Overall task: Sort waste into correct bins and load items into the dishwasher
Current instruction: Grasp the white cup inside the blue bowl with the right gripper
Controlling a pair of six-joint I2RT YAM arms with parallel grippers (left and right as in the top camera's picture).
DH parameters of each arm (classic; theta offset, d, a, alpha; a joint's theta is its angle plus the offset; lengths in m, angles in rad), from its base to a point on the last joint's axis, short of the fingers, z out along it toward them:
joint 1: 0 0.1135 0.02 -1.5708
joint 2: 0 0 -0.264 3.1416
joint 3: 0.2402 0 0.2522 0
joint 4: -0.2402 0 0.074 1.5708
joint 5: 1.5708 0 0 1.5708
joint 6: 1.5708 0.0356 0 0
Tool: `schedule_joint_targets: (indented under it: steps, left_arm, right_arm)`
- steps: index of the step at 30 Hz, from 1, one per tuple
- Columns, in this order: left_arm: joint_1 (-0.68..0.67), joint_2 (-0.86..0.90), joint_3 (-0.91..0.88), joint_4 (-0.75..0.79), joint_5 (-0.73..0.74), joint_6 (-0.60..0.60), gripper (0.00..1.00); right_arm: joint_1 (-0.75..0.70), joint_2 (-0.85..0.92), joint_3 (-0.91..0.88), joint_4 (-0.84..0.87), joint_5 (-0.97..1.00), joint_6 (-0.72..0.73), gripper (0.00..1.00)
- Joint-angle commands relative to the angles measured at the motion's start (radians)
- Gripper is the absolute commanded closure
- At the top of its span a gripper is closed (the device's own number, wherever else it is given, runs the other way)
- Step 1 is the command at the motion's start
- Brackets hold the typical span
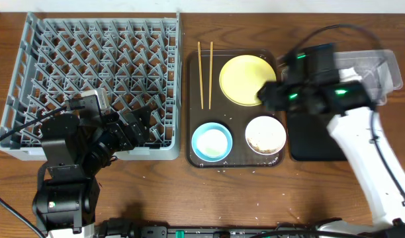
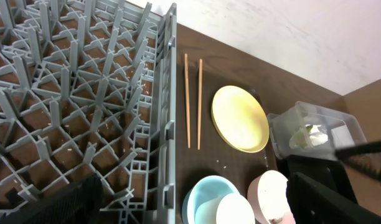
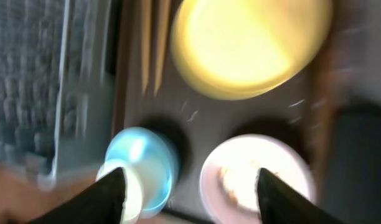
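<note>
The brown serving tray holds two chopsticks, the yellow plate, the light-blue bowl with the white cup in it, and the white bowl with rice scraps. My right gripper hovers over the plate's right edge, blurred; in its wrist view it is open and empty above both bowls. My left gripper is open and empty over the grey dish rack's front right corner. The clear tub holds the white napkin and green wrapper.
The glossy black tray lies right of the serving tray, under my right arm. The clear tub sits behind it at the far right. Bare wooden table runs along the front edge.
</note>
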Motion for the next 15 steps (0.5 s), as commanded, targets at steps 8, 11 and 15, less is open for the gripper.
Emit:
schedule_joint_targets:
  steps: [8,11,15]
  left_arm:
    - [0.0,-0.001,0.018,0.0,0.01,-0.009,0.05]
    - [0.0,-0.001,0.018,0.0,0.01,-0.009,0.05]
    - [0.0,-0.001,0.018,0.001,0.01,-0.009,0.05]
  right_arm:
    - [0.341,0.154,-0.007,-0.053,0.153,-0.092,0.46]
    - [0.389,0.214,-0.007,-0.024,0.269,-0.064,0.48]
    - [0.411,0.303,-0.007,0.002,0.282,-0.062,0.6]
